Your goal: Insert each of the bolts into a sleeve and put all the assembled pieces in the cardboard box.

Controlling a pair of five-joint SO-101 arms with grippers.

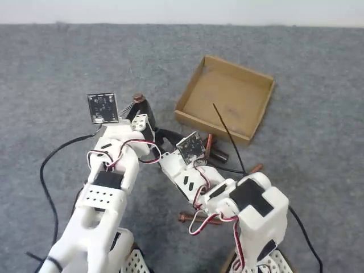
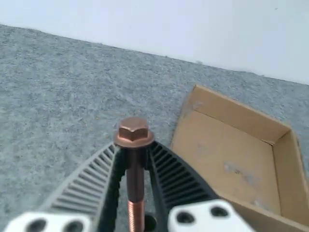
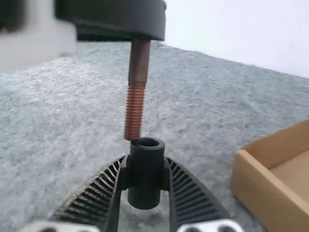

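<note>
Beside the box point(image 1: 211, 125), a bolt point(image 2: 133, 133) is gripped upright, head up, by the left gripper point(image 2: 134, 154), whose fingers are closed on the shank. Its threaded tip is seen at the mouth of a sleeve point(image 3: 145, 181), clamped in the right gripper point(image 3: 145, 164). Loose bolts point(image 1: 193, 216) are seen lying near the box.

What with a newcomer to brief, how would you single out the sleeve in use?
Start at the box. Beside it the right gripper holds a short black sleeve upright, at the bolt's threaded tip. Other pieces lie loose on the carpet.
</note>
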